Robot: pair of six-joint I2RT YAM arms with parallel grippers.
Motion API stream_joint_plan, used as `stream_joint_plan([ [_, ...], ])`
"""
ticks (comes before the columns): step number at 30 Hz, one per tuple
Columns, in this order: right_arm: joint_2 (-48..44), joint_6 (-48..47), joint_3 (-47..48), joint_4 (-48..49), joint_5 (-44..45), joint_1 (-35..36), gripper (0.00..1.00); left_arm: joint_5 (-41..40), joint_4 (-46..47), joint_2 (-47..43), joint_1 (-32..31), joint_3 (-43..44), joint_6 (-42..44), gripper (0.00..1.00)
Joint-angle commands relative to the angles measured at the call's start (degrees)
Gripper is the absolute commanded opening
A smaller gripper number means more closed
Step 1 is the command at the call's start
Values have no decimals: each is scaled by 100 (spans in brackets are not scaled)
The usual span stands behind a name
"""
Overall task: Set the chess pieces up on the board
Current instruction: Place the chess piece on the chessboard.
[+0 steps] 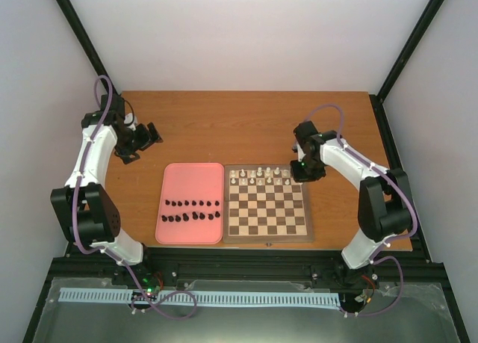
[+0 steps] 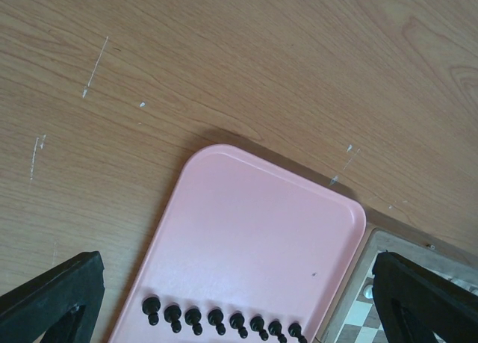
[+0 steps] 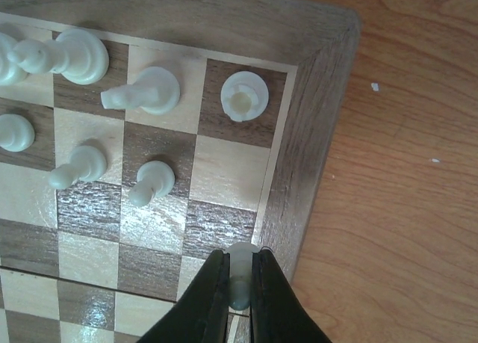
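Note:
The board (image 1: 267, 212) lies right of centre, with white chess pieces (image 1: 261, 175) in its two far rows. In the right wrist view a rook (image 3: 244, 96), a knight (image 3: 146, 90) and pawns (image 3: 153, 180) stand near the board's (image 3: 314, 134) far right corner. My right gripper (image 3: 239, 283) is shut on a white pawn (image 3: 240, 262), held above the board's right border beside the pawn row. Black chess pieces (image 1: 193, 210) lie in two rows on the tray; one row (image 2: 216, 319) shows in the left wrist view. My left gripper (image 2: 235, 272) hangs open above bare table beyond the tray's far left corner.
A pink rounded tray (image 1: 187, 178) (image 2: 254, 216) lies flush against the board's left side. Bare wooden table (image 1: 246, 126) stretches behind both. Black frame posts stand at the table's far corners. The left arm (image 1: 93, 164) stands to the left of the tray.

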Motion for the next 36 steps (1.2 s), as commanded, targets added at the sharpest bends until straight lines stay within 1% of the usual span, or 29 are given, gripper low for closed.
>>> stream_joint_plan([
  [1,87,45,166,159,-42,-2,4,-30,-34,43,-2,230,29,100],
  [20,404,161,207,437,11,69,5,-35,-62,81,-1,268,34,100],
  [36,649,146,303,486,50,109,6,-41,-80,92,-6,275,47,100],
])
